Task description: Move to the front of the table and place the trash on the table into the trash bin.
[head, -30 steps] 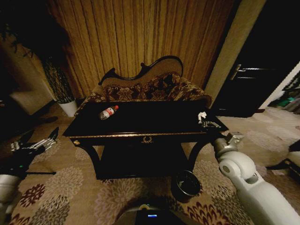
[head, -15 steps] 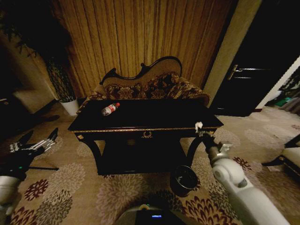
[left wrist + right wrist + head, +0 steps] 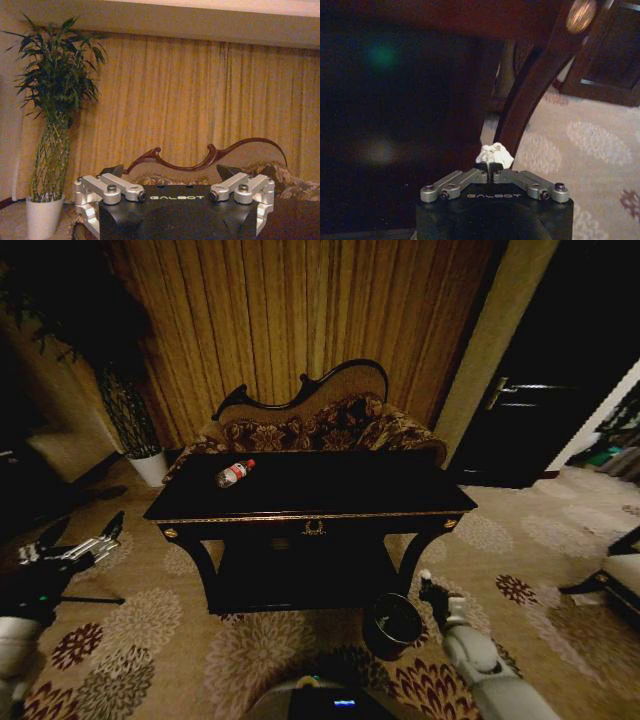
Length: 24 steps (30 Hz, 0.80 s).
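Note:
The black table (image 3: 300, 502) with gold trim stands straight ahead. A clear bottle (image 3: 232, 474) with a red label lies on its back left part. The dark round trash bin (image 3: 393, 625) sits on the carpet by the table's front right leg. My right gripper (image 3: 428, 590) hangs low just right of the bin's rim. In the right wrist view this gripper (image 3: 493, 167) is shut on a small white crumpled scrap (image 3: 494, 154), with the table leg (image 3: 535, 85) behind it. My left gripper (image 3: 75, 550) is parked open at the far left, its fingers (image 3: 114, 171) spread wide.
A floral sofa (image 3: 320, 425) with a curved dark back stands behind the table, in front of the curtain. A plant in a white pot (image 3: 150, 468) is at the left. A dark door (image 3: 540, 390) is at the right. Patterned carpet lies all around.
My right arm has come down from the table's right end to floor level beside the bin, carrying the white scrap. The left arm has stayed put.

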Motion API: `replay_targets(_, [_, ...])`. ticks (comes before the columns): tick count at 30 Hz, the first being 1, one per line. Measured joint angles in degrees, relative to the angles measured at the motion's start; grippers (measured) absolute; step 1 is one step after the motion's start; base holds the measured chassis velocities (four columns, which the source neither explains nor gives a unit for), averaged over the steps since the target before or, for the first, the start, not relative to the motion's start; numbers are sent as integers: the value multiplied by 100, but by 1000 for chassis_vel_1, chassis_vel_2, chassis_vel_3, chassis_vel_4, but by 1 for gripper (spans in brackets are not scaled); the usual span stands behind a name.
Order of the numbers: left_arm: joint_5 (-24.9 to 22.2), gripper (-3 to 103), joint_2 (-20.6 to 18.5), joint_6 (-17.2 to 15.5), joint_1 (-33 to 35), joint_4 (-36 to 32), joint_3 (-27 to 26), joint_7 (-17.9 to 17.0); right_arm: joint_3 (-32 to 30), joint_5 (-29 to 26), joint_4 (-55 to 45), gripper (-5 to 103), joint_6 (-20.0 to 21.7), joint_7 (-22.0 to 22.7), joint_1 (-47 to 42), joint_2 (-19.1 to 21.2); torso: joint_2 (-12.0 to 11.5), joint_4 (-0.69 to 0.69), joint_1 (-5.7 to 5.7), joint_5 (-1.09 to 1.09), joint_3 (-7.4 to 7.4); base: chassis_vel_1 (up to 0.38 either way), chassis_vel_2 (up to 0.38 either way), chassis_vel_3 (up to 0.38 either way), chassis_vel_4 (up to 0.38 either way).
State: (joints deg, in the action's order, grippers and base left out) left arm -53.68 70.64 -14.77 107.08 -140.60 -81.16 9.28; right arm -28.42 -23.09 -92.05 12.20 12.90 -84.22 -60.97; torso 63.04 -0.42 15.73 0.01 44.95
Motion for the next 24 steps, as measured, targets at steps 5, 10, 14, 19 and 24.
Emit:
replay_targets(5, [5,100,17,0,14,-6,-6,10,165,304,745,1,-28,-216,254,-158,0,1,-1,-1,0,0,0,0,0])
replay_targets(10, [9,100,0,1,-1,-18,-7,10,372,447,1443,1,-414,-422,494,-327,0,-1,0,-1,0,0,0,0,0])
replay_targets(14, [20,100,12,1,-6,-48,14,15,480,499,1766,1,-653,-423,660,-469,0,1,0,-1,0,0,0,0,0])
replay_targets(19, [22,100,35,2,14,-87,-2,50,529,580,2066,15,-746,-373,859,-660,0,0,0,-2,0,0,0,0,0])
replay_targets(24, [21,100,44,31,39,-99,-22,83,542,630,2258,31,-794,-193,972,-679,0,0,0,-1,0,0,0,0,0])
